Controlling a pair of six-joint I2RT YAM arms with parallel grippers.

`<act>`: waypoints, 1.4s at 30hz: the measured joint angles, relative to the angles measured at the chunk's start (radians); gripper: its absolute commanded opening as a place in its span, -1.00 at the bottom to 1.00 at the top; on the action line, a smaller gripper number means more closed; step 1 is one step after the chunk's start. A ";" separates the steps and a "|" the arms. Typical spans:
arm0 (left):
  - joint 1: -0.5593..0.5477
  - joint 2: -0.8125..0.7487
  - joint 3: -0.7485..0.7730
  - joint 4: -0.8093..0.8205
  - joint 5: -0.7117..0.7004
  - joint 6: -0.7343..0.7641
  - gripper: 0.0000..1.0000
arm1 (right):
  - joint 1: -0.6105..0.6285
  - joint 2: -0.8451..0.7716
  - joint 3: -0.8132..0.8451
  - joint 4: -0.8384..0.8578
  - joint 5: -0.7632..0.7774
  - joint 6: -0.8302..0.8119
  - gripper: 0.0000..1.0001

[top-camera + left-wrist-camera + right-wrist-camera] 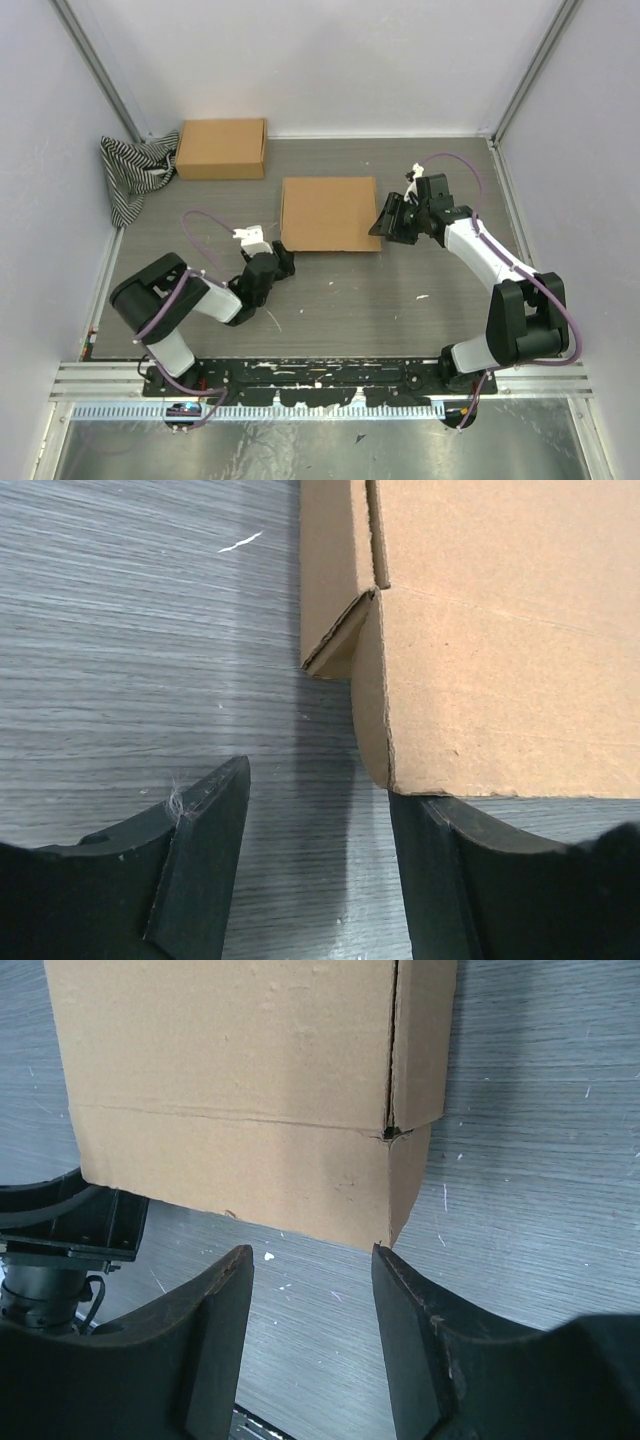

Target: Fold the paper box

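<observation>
Closing stage, apparently: box [330, 213] at counter [340, 300] centre, lid down. Left gripper [284, 258] and right gripper [386, 222] flank it, jaws apart, empty. Next: tuck gaping corner.

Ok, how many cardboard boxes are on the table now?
2. The paper box lies mid-table; a second box sits at the far left, beside the striped cloth. Nothing suggests another hidden.

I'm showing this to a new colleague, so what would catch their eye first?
The brown paper box sits in the middle, flanked by the left gripper, open at its near left corner, and the right gripper, open at its right edge. At the back left, a second cardboard box lies beside a striped cloth.
</observation>
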 measured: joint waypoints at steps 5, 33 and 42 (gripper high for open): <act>-0.001 0.075 -0.043 0.205 0.012 -0.026 0.29 | 0.000 0.000 0.000 0.000 -0.003 0.000 0.12; -0.006 0.004 -0.035 0.042 -0.118 0.041 -0.04 | 0.003 -0.026 -0.036 0.029 -0.027 -0.015 -0.61; 0.077 -0.261 0.388 -0.748 -0.054 0.021 0.03 | 0.046 -0.169 -0.112 0.028 0.069 -0.028 -0.36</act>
